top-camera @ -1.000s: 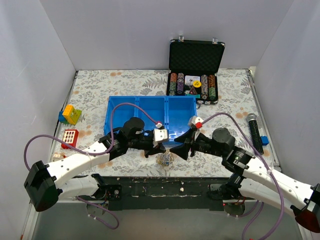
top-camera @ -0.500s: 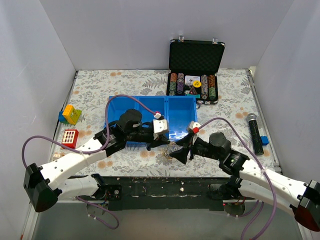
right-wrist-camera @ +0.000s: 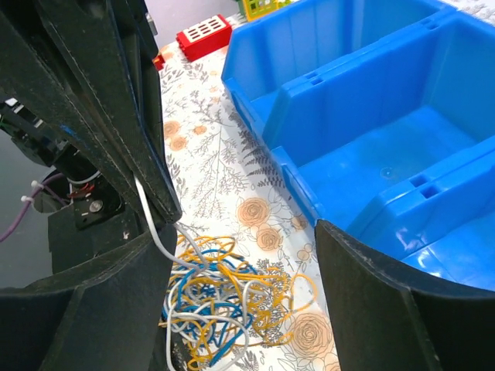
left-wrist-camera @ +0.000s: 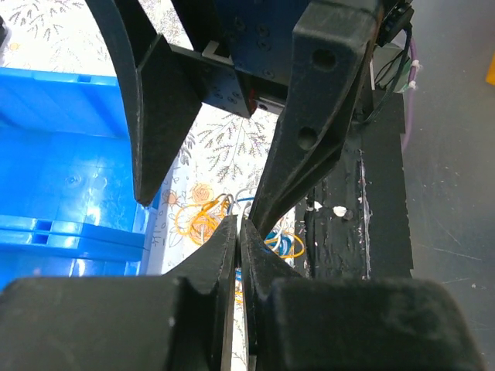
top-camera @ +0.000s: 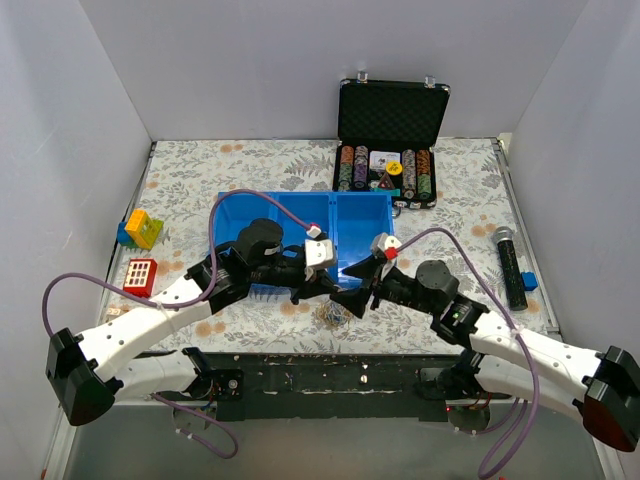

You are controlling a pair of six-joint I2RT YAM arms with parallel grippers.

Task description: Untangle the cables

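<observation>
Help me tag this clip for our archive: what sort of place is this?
Probably a robot lab test cell: plain white walls box in a cloth-covered table, with mixed props: tangled cables, poker chip case, blue bin.

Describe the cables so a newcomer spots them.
Start at the blue bin mid-table. Just before its near wall lie the cables, a small tangled ball. Its thin white, yellow and blue wires differ from the thick purple hoses.
</observation>
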